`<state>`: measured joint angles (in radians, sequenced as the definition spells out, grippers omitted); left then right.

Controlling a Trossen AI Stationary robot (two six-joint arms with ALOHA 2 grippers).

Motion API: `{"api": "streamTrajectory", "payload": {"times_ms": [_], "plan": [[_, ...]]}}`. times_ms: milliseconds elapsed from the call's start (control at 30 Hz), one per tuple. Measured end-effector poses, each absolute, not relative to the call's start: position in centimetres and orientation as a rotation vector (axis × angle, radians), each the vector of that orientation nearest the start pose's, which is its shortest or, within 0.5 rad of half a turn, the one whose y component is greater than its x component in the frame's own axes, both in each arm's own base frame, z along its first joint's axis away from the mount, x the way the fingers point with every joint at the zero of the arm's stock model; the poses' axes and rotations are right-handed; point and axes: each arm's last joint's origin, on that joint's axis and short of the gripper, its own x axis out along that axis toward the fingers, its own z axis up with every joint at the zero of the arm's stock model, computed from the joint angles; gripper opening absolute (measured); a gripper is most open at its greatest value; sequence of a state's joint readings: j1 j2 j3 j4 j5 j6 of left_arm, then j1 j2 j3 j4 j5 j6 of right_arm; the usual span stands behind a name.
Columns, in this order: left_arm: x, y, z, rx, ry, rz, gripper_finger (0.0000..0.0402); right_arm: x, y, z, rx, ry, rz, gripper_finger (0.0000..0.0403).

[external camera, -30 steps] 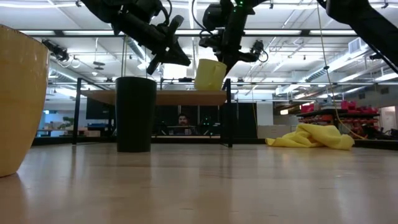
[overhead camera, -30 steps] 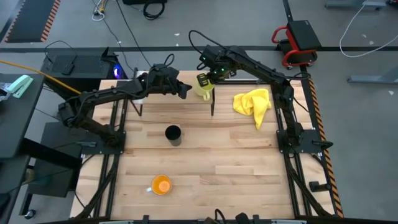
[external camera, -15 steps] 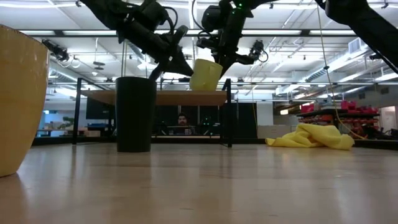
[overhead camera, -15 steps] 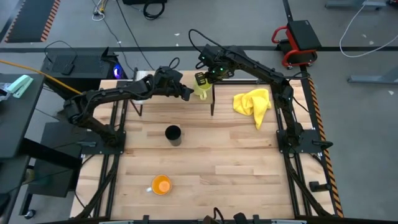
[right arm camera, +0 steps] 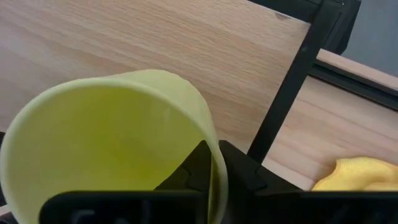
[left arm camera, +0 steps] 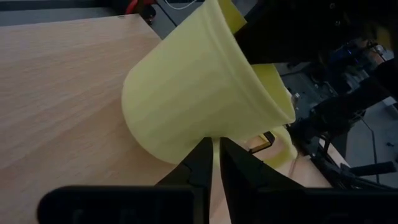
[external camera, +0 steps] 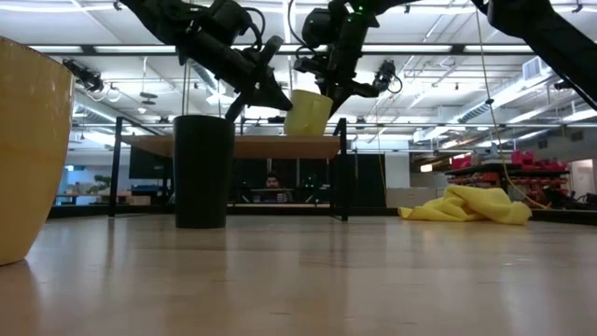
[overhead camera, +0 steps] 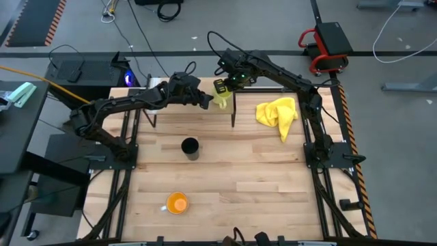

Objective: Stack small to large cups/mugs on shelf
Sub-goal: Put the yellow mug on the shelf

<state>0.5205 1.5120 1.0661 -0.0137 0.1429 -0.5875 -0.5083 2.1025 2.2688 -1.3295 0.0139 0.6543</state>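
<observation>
Pale yellow and tilted, the yellow mug [external camera: 309, 113] hangs just above the shelf [external camera: 244, 147] at the far side of the counter [overhead camera: 239, 178], pinched at the rim. The right gripper [right arm camera: 209, 163] has its fingers narrowed on the mug's rim, one inside the mouth and one outside, which lets it carry the mug from above. The left gripper [left arm camera: 215, 154] comes in from the other side with its fingers shut together at the outside of the mug, apparently to steady it or tip it upright so it sits flat on the board.

The black cup [overhead camera: 190, 147] stands alone mid-counter, well apart from the shelf, and the orange mug [overhead camera: 177, 203] stands nearer the front edge; neither has been touched for stacking yet. A yellow cloth [overhead camera: 277, 114] lies crumpled beside the shelf's right end, clear of the work.

Since this mug goes onto the shelf first, the task looks to be in its early part, with the mug not yet set down.
</observation>
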Motion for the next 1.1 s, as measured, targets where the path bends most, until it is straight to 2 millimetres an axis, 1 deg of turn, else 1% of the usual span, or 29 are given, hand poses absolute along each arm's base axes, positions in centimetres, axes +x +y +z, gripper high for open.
{"api": "streamTrajectory", "payload": {"times_ms": [233, 433, 633, 800, 933, 1100], "plan": [[29.50, 16.48, 27.29, -0.721, 0.315, 0.500, 0.0035, 37.02, -20.67, 34.21, 0.852, 0.961, -0.827, 0.0062], [29.46, 16.44, 27.18, -0.725, 0.328, 0.503, 0.0040, 37.07, -20.57, 34.21, 0.829, 0.971, -0.812, 0.0076], [29.40, 16.40, 27.06, -0.729, 0.342, 0.507, 0.0033, 37.09, -20.48, 34.24, 0.797, 0.983, -0.790, 0.0088], [29.39, 16.40, 27.04, -0.730, 0.344, 0.508, 0.0036, 37.00, -20.31, 34.90, 0.775, 0.958, -0.772, 0.0098], [29.39, 16.40, 27.04, -0.730, 0.345, 0.508, 0.0040, 36.96, -20.27, 35.01, 0.767, 0.957, -0.767, 0.0105], [29.37, 16.39, 27.00, -0.731, 0.349, 0.509, 0.0034, 36.96, -20.28, 35.02, 0.752, 0.961, -0.761, 0.0112]]}}
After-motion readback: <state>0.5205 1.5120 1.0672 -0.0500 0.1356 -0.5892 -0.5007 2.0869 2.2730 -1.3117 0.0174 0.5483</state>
